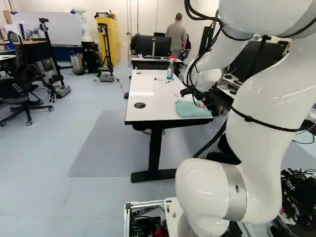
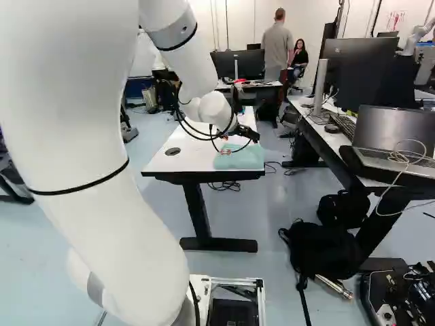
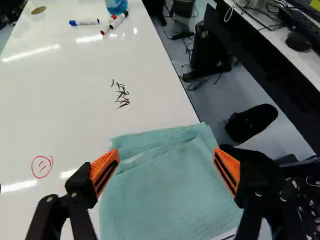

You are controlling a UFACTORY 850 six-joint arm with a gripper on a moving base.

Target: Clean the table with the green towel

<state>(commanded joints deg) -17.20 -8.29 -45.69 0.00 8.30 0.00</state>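
Observation:
My gripper (image 2: 242,140) hangs over the near right corner of the white table (image 1: 148,106), above the folded green towel (image 2: 239,157). In the wrist view the gripper (image 3: 166,171) is open, its orange pads far apart, with the towel (image 3: 167,187) lying flat below and between them. Ahead of the fingers, black scribbles (image 3: 120,95) mark the table top; a red drawn circle (image 3: 42,166) is beside the gripper. Nothing is held.
Farther along the table are a bottle (image 1: 170,69) and several markers (image 3: 85,22). A desk with a laptop (image 2: 391,139) stands right of the table, a backpack (image 2: 323,248) on the floor before it. Another robot (image 2: 418,34) stands far back.

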